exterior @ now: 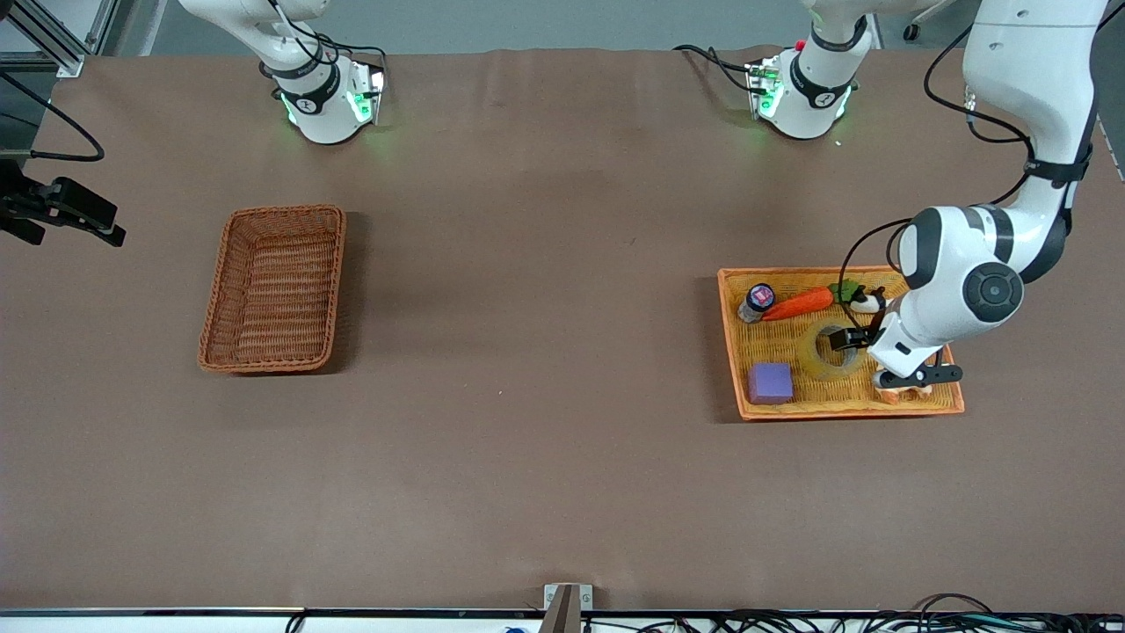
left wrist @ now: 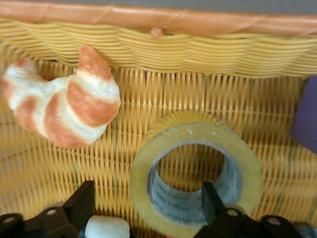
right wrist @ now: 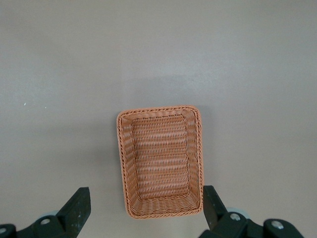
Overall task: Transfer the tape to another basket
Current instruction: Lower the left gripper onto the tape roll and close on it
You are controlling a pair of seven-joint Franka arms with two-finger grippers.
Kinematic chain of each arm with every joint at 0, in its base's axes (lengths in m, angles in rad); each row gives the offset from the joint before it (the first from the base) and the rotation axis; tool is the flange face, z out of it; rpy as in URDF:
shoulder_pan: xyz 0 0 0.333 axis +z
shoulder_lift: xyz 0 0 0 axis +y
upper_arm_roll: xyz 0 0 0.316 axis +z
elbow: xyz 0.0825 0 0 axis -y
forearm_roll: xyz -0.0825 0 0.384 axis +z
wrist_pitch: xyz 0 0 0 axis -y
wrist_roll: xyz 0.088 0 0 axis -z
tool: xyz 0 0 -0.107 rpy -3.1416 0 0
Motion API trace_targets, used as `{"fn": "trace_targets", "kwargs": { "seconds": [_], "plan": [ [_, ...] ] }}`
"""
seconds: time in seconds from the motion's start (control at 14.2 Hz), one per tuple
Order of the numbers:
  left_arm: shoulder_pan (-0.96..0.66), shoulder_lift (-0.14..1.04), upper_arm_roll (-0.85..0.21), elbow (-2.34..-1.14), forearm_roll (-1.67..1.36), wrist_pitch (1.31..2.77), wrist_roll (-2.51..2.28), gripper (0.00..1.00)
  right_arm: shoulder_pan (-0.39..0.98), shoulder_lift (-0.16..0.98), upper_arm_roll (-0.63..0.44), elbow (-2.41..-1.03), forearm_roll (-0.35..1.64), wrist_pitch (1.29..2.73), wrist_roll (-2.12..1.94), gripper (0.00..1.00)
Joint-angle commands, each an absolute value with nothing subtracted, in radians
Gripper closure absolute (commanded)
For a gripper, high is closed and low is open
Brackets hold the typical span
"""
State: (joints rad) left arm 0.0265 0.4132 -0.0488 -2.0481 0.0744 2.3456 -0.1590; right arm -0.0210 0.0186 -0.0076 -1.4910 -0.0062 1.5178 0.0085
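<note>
Tape (left wrist: 195, 171) lies flat in the tray (exterior: 914, 406); the left gripper (left wrist: 148, 210) straddles its wall, open, one finger (left wrist: 212, 201) inside the core for a pinch. The right gripper (right wrist: 143, 210) waits open over the basket (right wrist: 160, 161).

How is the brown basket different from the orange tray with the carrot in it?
The basket is reddish-brown, deeper and narrower; the tray is bright orange-yellow, flatter and wider. The basket holds nothing; the tray holds the tape, a carrot and a purple block. The left gripper straddles the tape's wall in the tray. Both are woven rectangles.
</note>
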Motion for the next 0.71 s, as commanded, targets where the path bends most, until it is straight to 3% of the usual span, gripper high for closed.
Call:
{"fn": "trace_targets", "kwargs": {
  "seconds": [0.0, 0.35, 0.64],
  "plan": [
    [0.048, 0.436, -0.052, -2.045, 0.083, 2.362, -0.164, 0.17, -0.026, 0.009, -0.006, -1.502, -0.008, 1.522, -0.005, 0.00],
    [0.046, 0.456, -0.052, -2.039, 0.083, 2.367, -0.166, 0.96, -0.026, 0.009, -0.006, -1.502, -0.008, 1.522, -0.005, 0.00],
    [0.055, 0.379, -0.055, -1.984, 0.083, 2.318, -0.144, 1.00, -0.025, 0.009, -0.006, -1.502, -0.008, 1.522, -0.003, 0.00]
  ]
}}
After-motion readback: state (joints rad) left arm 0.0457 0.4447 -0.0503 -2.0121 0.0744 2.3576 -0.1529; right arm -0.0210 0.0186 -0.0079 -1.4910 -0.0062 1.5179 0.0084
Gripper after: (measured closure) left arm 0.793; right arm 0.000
